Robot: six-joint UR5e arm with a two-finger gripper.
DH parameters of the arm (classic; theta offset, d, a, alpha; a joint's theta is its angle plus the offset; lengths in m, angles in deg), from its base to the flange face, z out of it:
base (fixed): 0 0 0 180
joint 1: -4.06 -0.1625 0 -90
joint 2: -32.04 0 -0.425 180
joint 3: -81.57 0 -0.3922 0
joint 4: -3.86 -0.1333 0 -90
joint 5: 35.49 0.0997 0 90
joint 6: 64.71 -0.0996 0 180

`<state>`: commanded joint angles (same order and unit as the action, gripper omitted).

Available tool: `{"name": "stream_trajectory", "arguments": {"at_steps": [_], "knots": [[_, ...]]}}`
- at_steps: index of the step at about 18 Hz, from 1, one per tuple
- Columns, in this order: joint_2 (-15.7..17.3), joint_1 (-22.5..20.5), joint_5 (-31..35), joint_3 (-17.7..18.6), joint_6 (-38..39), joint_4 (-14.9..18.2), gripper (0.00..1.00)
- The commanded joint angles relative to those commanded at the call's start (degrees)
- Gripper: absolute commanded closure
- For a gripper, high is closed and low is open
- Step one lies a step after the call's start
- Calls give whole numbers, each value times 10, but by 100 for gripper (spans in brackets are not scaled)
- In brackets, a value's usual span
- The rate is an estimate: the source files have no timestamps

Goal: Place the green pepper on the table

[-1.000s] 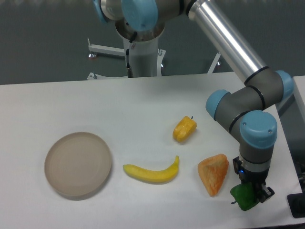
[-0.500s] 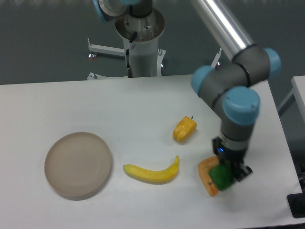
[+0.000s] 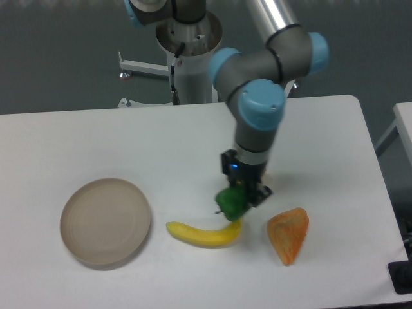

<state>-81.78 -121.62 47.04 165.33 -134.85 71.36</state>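
The green pepper (image 3: 231,202) is small, glossy and bright green. My gripper (image 3: 239,196) is shut on it and holds it above the white table (image 3: 161,141), just over the right end of the banana (image 3: 203,233). The gripper points straight down, and its fingers are mostly hidden behind the pepper. The yellow pepper seen earlier is hidden behind my arm.
A round beige plate (image 3: 105,222) lies at the left front. An orange wedge-shaped toy (image 3: 289,234) lies right of the banana. The arm's base column (image 3: 191,58) stands at the table's far edge.
My gripper has carried the green pepper leftwards from the table's right front edge, past the orange wedge, to above the banana's right end. The other objects have not moved.
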Motion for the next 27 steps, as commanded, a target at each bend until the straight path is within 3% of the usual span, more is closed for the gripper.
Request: {"name": "stream_trajectory", "arguments": {"at_steps": [4, 7, 12, 19, 22, 27], "knots": [[2, 1, 1, 18, 11, -2, 62], [2, 0, -13, 35, 7, -28, 62], [-2, -3, -28, 53, 5, -43, 62], [-2, -6, -38, 77, -1, -50, 62], [-4, -6, -38, 93, -6, -72, 62], [-8, -5, -38, 105, -10, -76, 62]]}}
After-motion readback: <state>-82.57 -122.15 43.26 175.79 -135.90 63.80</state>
